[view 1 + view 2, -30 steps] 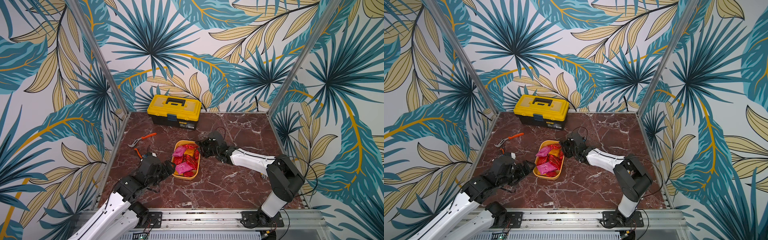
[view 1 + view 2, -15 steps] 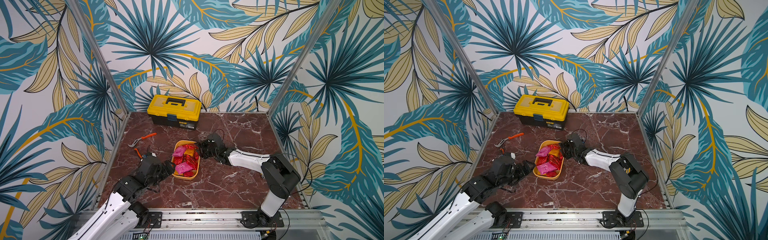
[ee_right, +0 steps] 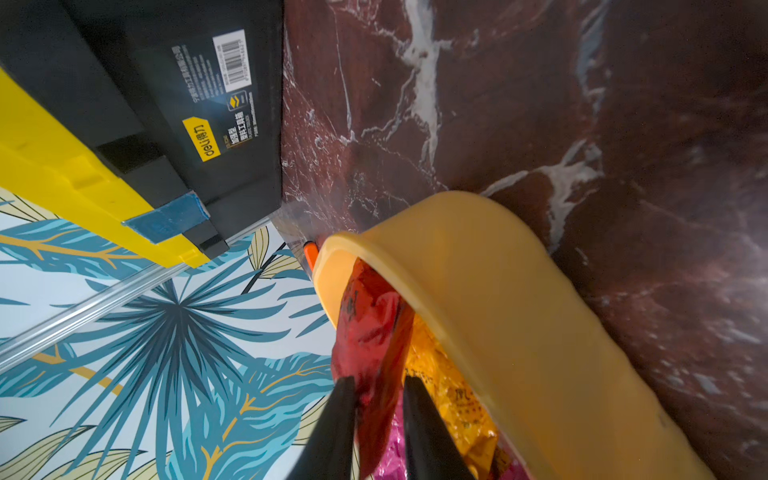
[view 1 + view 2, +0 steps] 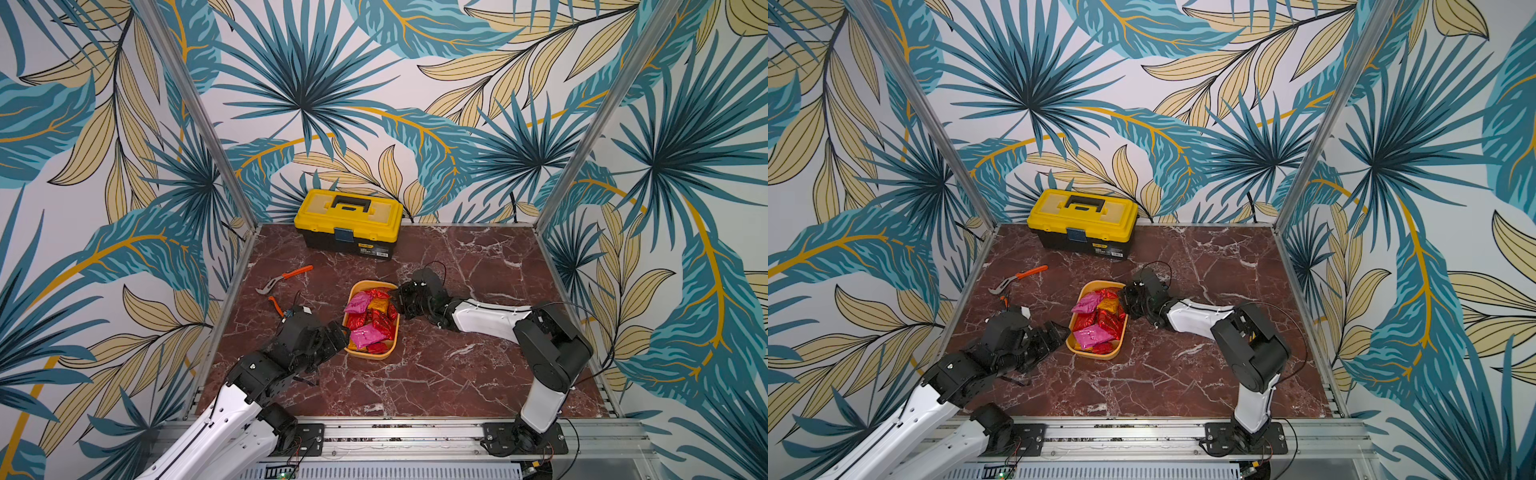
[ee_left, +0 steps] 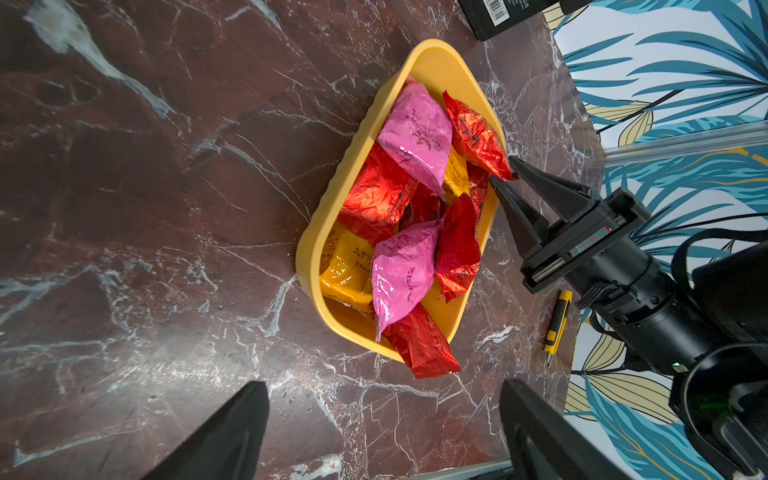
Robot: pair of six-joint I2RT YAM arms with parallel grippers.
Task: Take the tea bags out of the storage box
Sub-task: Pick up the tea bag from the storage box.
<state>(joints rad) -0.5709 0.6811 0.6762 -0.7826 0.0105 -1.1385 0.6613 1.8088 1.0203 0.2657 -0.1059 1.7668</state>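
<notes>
Our right gripper nips the crimped corner of a red sachet at the rim of the yellow storage box. The box sits on the marble table with the tea bags heaped inside, none out yet. Our left gripper hangs spread wide and empty near the box's other end. We judge the foil sachets light, crinkly and slick, liable to slip from a shallow bite. The flat sealed edge is the place to hold, and the light box may shift.
</notes>
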